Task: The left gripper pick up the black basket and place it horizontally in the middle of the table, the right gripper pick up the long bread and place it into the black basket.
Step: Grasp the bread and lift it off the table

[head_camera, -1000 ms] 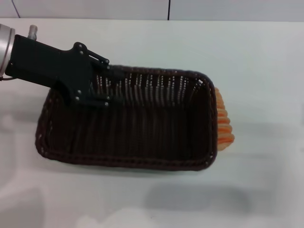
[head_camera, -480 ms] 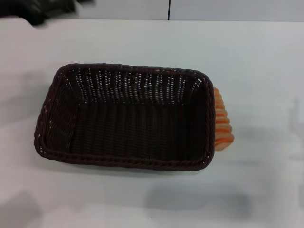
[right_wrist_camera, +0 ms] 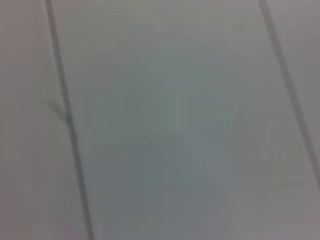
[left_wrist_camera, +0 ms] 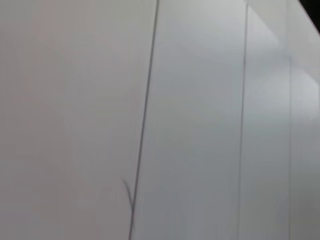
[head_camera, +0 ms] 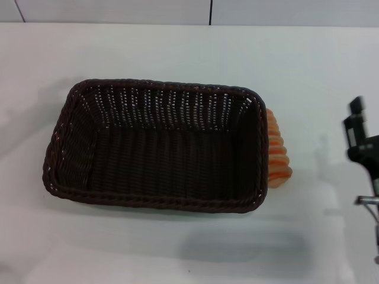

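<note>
The black basket (head_camera: 155,145) stands upright and empty in the middle of the white table (head_camera: 177,248), long side across the head view. The long bread (head_camera: 277,155), tan with orange stripes, lies on the table against the outside of the basket's right end, partly hidden by the rim. My right gripper (head_camera: 359,137) shows only in part at the right edge of the head view, to the right of the bread and apart from it. My left gripper is out of view. Both wrist views show only pale panels with dark seams.
A pale wall with a dark vertical seam (head_camera: 211,12) runs along the table's far edge. Bare tabletop lies in front of the basket and to its left.
The black gripper at the basket's far left wall let go and left the view at the upper left. The basket settled flat. My right gripper has come in at the right edge.
</note>
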Motion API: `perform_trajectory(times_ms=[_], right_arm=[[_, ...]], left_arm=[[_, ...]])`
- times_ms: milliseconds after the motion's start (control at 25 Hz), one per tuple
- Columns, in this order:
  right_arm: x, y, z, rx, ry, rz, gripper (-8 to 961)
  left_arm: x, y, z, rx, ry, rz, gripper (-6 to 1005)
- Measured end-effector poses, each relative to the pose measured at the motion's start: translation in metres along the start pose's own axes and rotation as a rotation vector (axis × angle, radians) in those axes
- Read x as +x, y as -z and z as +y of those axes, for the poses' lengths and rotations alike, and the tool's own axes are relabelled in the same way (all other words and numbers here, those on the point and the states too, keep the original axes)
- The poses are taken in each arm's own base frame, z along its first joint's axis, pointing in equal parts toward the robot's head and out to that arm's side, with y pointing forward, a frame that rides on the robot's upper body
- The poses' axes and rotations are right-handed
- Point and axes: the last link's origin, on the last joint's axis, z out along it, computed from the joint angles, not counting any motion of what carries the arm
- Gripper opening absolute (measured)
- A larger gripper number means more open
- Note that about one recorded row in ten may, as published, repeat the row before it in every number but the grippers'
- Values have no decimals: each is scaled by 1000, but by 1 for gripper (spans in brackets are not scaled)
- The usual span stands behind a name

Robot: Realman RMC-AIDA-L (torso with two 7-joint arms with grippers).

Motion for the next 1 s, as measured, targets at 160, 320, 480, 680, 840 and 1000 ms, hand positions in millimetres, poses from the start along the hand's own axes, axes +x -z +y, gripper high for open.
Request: perform_trajectory(times_ms=[160,320,480,680,840,1000], right_arm=[[4,0,15,-45,42,91,609],[11,1,25,-106,43,202,609],[20,-1,25,-153,34,299,608],[28,-2,24,-171,37,355,608],[32,-6,27,-215,49,393,608],[34,-9,29,-246,57,411,608]], left_arm=[[4,16,-3,35,11,-7,465],[6,26,-4,62,16,2,465],[6,32,-5,77,14,-2,465],[7,36,-6,83,15,-12,465],[8,39,-6,85,18,-12,465],[8,38,-6,83,19,-14,465]])
